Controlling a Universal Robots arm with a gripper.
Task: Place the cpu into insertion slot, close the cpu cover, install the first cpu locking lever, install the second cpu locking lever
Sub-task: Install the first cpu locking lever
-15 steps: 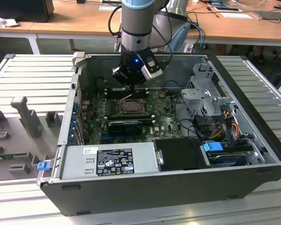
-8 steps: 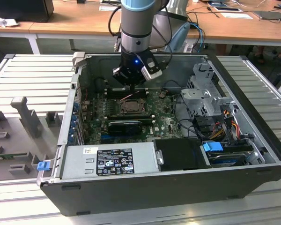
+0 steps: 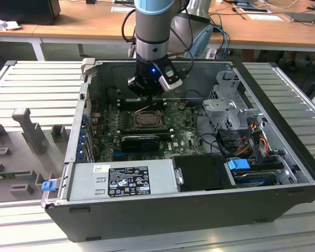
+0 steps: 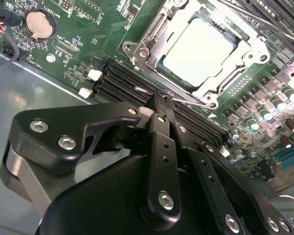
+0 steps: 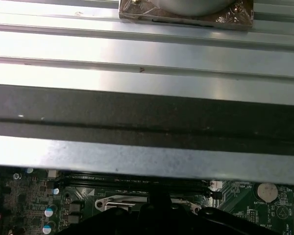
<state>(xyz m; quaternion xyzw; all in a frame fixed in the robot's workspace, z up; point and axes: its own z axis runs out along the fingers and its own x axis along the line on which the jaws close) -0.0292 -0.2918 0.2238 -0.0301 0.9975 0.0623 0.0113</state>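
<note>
Gripper [image 4: 161, 105] pinched shut, empty, over black memory slots [image 4: 137, 83] just beside silver-framed cpu cover [image 4: 198, 54], pale square cpu [image 4: 198, 49] seated underneath.

Work surface: ribbed grey metal table [image 3: 37, 86], slats running across the exterior view. Behind it, a long wooden desk [image 3: 89, 23] with white legs, papers [image 3: 262, 17] scattered on top, and a dark box [image 3: 26, 10] at the exterior view's left. Grey plastic holders [image 3: 26, 131] stand on the slats. Lighting even, bright glare on slats.
</note>
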